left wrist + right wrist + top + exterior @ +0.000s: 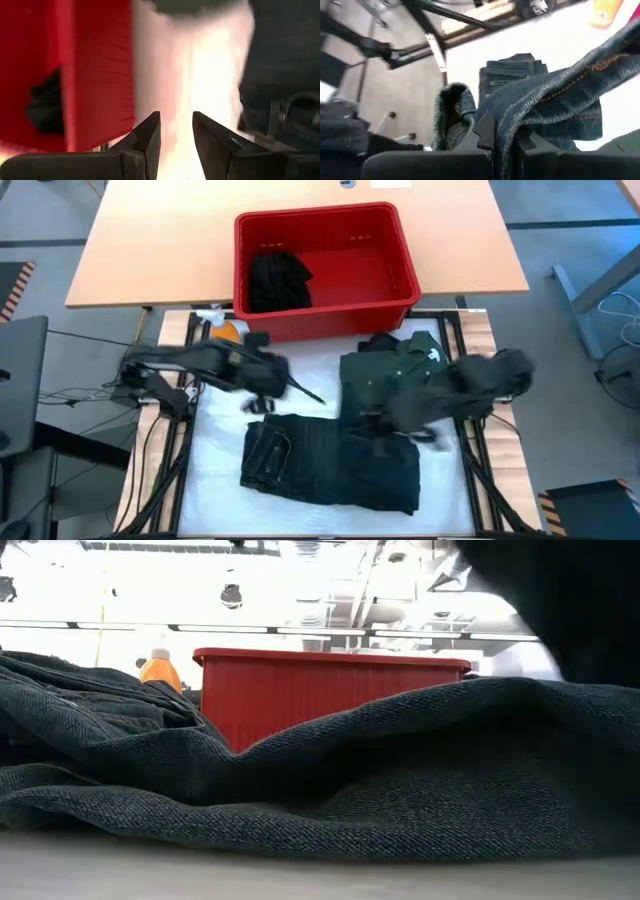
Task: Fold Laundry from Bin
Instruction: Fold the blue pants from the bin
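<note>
Dark jeans (330, 465) lie spread across the white work surface (220, 470) toward its front edge, waistband end folded over at the left, and in the low view the same denim fills the foreground in heavy folds. The right gripper (504, 145) has its jaws pinched shut on a fold of that denim, which the right wrist view shows draped up and over the fingers, orange stitching plain along the seam; from above, that arm sits blurred over the right side of the surface, at the jeans' upper right corner. Just behind the jeans, at the back right of the surface, the dark green shirt (390, 365) lies folded flat with its white neck label showing. Behind that stands the red bin (400, 290), straddling the back edge of the surface and the tan table (140, 250), with one black garment (275, 280) heaped in its left end. The left gripper (176, 131) hangs over the bare white surface just behind the left part of the jeans and in front of the bin, its jaws a little apart with nothing between them. An orange spray bottle (222, 330) stands at the bin's front left corner.
</note>
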Robot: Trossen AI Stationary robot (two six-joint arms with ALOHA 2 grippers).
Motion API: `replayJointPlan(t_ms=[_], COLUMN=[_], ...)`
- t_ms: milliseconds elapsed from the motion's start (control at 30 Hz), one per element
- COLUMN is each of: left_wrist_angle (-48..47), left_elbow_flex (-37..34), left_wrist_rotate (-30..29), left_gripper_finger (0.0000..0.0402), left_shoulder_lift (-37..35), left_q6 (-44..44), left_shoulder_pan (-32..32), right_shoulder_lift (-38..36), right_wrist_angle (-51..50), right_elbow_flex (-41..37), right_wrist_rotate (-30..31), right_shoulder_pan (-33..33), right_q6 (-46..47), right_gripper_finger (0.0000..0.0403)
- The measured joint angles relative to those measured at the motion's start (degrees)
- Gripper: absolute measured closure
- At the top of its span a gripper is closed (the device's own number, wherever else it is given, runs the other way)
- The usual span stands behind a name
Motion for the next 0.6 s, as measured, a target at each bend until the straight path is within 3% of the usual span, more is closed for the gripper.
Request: replayJointPlan(t_ms=[367, 500, 600], left_wrist_angle=[0.7, 0.7, 0.7], left_elbow_flex=[0.0, 0.0, 0.0], left_wrist_rotate=[-5.1, -5.2, -5.3], left_gripper_finger=[0.0299, 0.0299, 0.0299], left_shoulder_lift=[-19.4, -22.7, -24.0], left_q6=[-7.5, -9.0, -9.0], left_shoulder_pan=[0.0, 0.0, 0.0], right_shoulder_lift=[23.7, 29.8, 31.6], right_wrist_angle=[19.8, 24.3, 23.7], right_elbow_flex=[-0.1, -0.1, -0.1], right_wrist_rotate=[-18.4, -27.3, -30.1], right_shoulder_pan=[-14.5, -16.8, -17.7], right_q6=[-1.6, -1.0, 0.3], right_gripper_finger=[0.0359, 0.0325, 0.0288])
